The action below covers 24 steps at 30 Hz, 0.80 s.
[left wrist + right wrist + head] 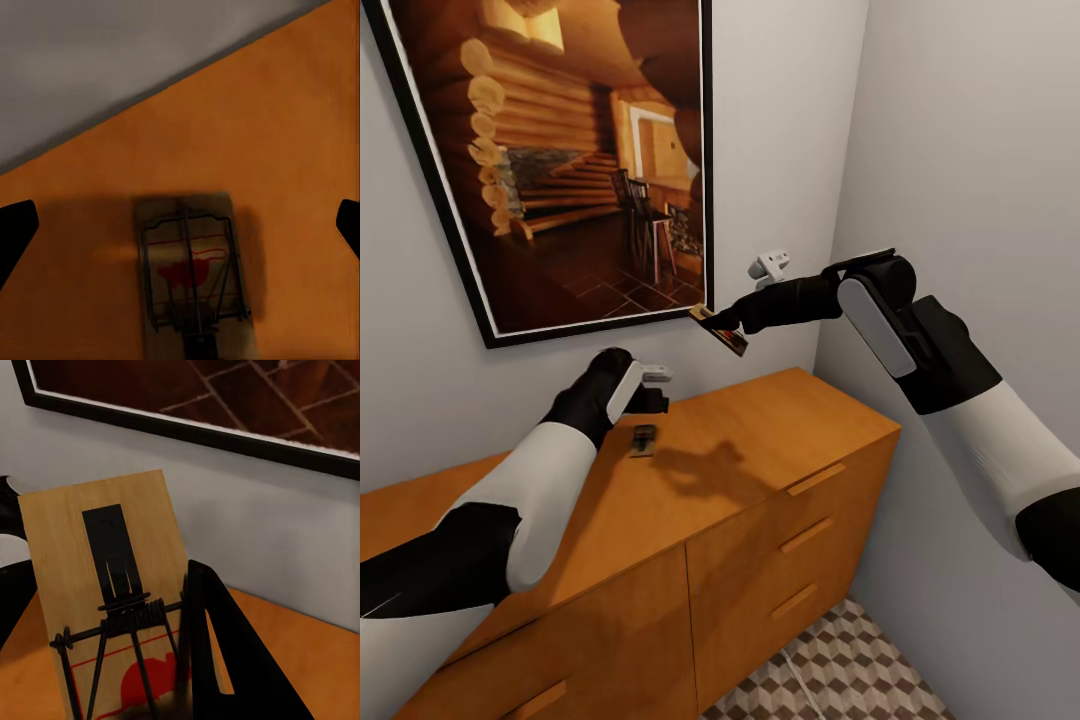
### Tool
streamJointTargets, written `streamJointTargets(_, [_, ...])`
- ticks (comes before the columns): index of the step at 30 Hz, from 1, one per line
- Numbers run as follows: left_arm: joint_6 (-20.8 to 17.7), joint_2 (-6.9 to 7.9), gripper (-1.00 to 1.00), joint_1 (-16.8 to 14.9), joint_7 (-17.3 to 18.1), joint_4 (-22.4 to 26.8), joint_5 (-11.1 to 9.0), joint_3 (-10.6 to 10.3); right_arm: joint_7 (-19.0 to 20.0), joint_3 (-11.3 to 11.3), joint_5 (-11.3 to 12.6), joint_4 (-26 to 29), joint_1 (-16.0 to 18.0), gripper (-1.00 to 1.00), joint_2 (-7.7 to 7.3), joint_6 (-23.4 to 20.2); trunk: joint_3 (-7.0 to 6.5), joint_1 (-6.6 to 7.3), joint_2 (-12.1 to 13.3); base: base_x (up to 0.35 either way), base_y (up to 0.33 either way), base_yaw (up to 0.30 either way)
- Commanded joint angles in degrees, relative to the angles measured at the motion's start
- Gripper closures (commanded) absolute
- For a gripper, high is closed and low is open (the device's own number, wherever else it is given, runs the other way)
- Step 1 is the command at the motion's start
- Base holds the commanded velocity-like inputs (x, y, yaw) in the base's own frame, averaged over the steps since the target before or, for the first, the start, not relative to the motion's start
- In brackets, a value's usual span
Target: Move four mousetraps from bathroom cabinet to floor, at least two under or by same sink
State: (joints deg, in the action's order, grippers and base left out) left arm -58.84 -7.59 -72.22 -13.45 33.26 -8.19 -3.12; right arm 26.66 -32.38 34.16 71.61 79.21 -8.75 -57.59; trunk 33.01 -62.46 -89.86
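Right wrist view puts the right tool (161, 660) closed on a mousetrap (112, 585): a flat tan wooden board with a black plate, coiled dark wire spring and a red mark, one dark finger (225, 645) across its face. In the head view that held trap (720, 330) hangs in the air over the far right part of the cabinet (760, 480), just beside the lower corner of a black-framed picture (560, 160) of a log interior.

Left wrist view shows the left tool (180, 225) open, its two dark fingertips spread wide on either side of a second mousetrap (191, 277) lying flat on the smooth orange-brown cabinet top; the head view places this trap (644, 440) near the wall, just below the left tool (650, 385).

Risks, as I judge them: the thin board is pinched around its middle, but a swing toward the patterned bathroom floor (840, 670) could tilt it or slip it loose. It could also clip the picture frame. The flat trap gives the left fingers little edge, and they may scrape the wood.
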Motion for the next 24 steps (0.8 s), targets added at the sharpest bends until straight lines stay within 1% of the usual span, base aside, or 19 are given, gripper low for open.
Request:
streamJointTargets(1, [-0.2, -0.13, -1.00, -0.2, -0.5, -0.1, -0.6, -0.4, 0.4, -0.1, -0.4, 0.0, 0.1, 1.00, -0.04, -0.1, 0.06, 0.00, 0.0, 0.000, 0.000, 0.000])
streamJointTargets(3, [-0.2, -0.27, -1.00, -0.7, -0.5, -1.0, -0.7, -0.5, 0.4, -0.1, -0.4, 0.0, 0.1, 1.00, -0.04, -0.1, 0.06, 0.00, 0.0, 0.000, 0.000, 0.000])
streamJointTargets(5, [-0.1, -0.34, -1.00, -1.5, -0.5, -3.3, -0.7, -0.6, 0.4, -0.1, -0.4, 0.0, 0.1, 1.00, -0.04, -0.1, 0.06, 0.00, 0.0, 0.000, 0.000, 0.000])
streamJointTargets(6, [-0.1, -0.41, -1.00, -2.5, -0.5, -5.7, -0.7, -0.6, 0.4, -0.1, -0.4, 0.0, 0.1, 1.00, -0.04, -0.1, 0.06, 0.00, 0.0, 0.000, 0.000, 0.000])
streamJointTargets(7, [0.0, -0.47, -1.00, -3.1, -0.5, -7.1, -0.6, -0.6, 0.4, -0.1, -0.4, 0.0, 0.1, 1.00, -0.04, -0.1, 0.06, 0.00, 0.0, 0.000, 0.000, 0.000])
streamJointTargets(8, [0.1, -0.61, -1.00, -4.5, -0.5, -9.9, -0.6, -0.6, 0.4, -0.1, -0.4, 0.0, 0.1, 1.00, -0.04, -0.1, 0.06, 0.00, 0.0, 0.000, 0.000, 0.000])
streamJointTargets(12, [0.2, -0.80, -1.00, -7.2, -0.5, -14.9, -0.6, -0.5, 0.4, -0.1, -0.4, 0.0, 0.1, 1.00, -0.04, -0.1, 0.06, 0.00, 0.0, 0.000, 0.000, 0.000])
streamJointTargets(13, [0.3, -0.85, -1.00, -8.3, -0.5, -16.7, -0.6, -0.5, 0.4, -0.1, -0.4, 0.0, 0.1, 1.00, -0.04, -0.1, 0.06, 0.00, 0.0, 0.000, 0.000, 0.000])
streamJointTargets(19, [0.2, -0.93, -1.00, -12.1, -0.4, -19.9, -0.7, -0.4, 0.4, -0.1, -0.4, 0.0, 0.1, 1.00, -0.04, -0.1, 0.06, 0.00, 0.0, 0.000, 0.000, 0.000])
streamJointTargets(22, [0.2, -0.95, -1.00, -13.1, -0.4, -21.6, -0.7, -0.3, 0.4, -0.1, -0.4, 0.0, 0.1, 1.00, -0.04, -0.1, 0.06, 0.00, 0.0, 0.000, 0.000, 0.000])
streamJointTargets(24, [0.3, -0.99, -1.00, -13.8, -0.4, -23.6, -0.8, -0.3, 0.4, -0.1, -0.4, 0.0, 0.1, 1.00, -0.04, -0.1, 0.06, 0.00, 0.0, 0.000, 0.000, 0.000])
